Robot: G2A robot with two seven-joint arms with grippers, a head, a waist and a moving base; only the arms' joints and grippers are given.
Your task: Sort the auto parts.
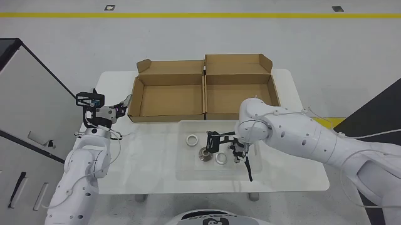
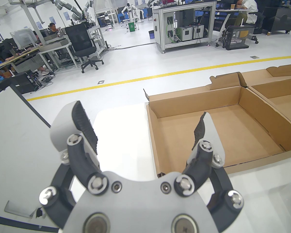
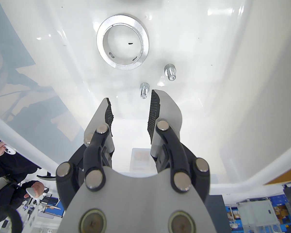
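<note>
Bolt (image 3: 144, 90) sits just off your right claw's (image 3: 131, 96) parted tips, toward 9 o'clock across the table; metal ring (image 3: 123, 64) lies farther that way.

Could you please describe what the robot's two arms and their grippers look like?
Both arms, left arm and right arm, are smooth, rounded, glossy white shells with black hardware at the wrists. The left gripper and right gripper match: a silver plate with round screw heads, black curved linkages, and pale metal jaws lined with black ribbed pads.
</note>
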